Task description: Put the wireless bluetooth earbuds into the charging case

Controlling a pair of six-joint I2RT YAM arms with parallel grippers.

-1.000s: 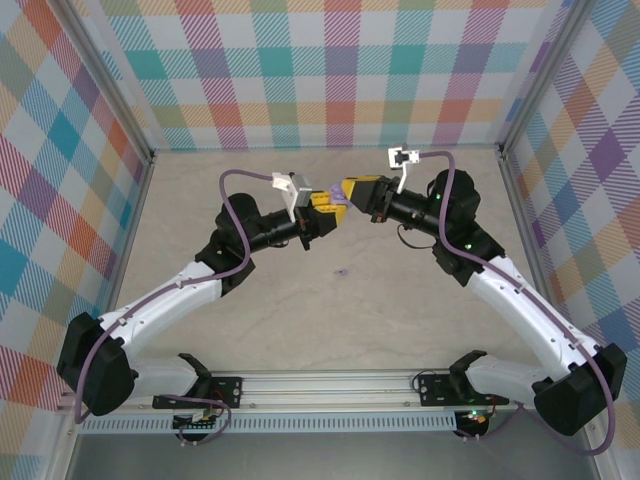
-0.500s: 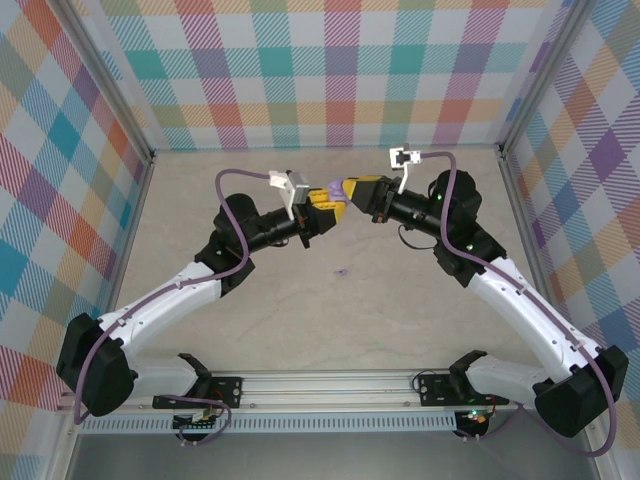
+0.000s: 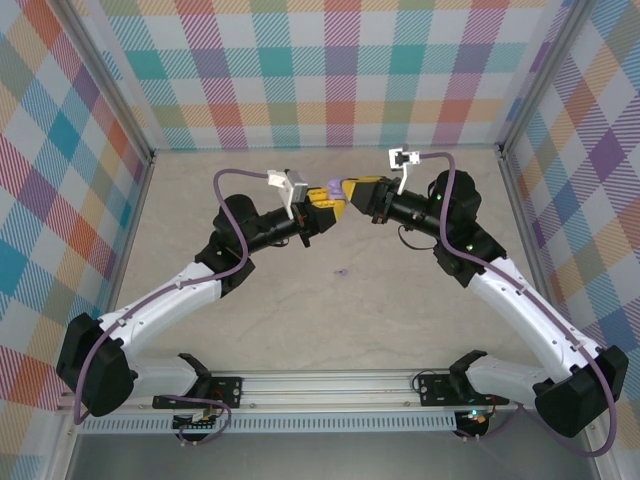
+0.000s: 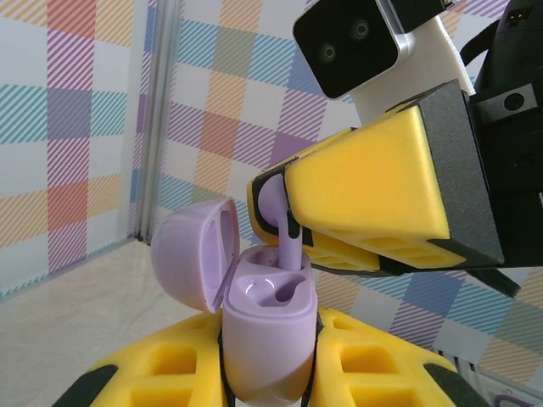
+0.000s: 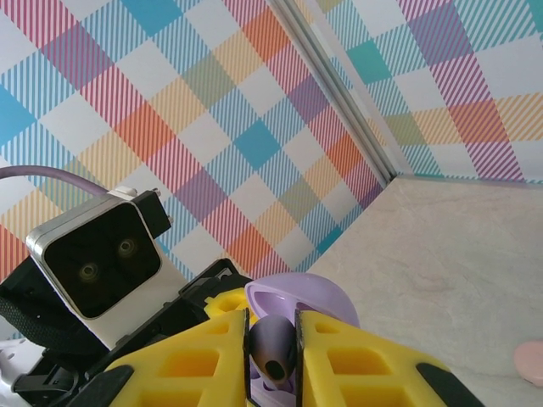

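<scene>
Table point(image 3: 400, 320): bare stone-look top, well below the charging case, which is held up in the air
Left gripper point(image 3: 318, 205): clenched on the lower body of the charging case, holding it upright from beneath
Right gripper point(image 3: 350, 189): clenched on a lilac earbud, pads meeting just above the case mouth
Charging case point(image 4: 267, 339): lilac, opened and ready to receive
Lid point(image 4: 191, 254): hinged back to one side of the case, clear of the sockets
Lilac earbud point(image 4: 276, 203): head pinched above the case, stem pointing down with its tip at the far socket; judged entering, not yet seated
Near socket point(image 4: 270, 292): glossy hollow in the case top, appears unfilled
Lilac speck point(image 3: 343, 271): lies on the table, below the case and nearer the arm bases; possibly the second lilac earbud, too small to confirm, so at least one insertion is judged outstanding
</scene>
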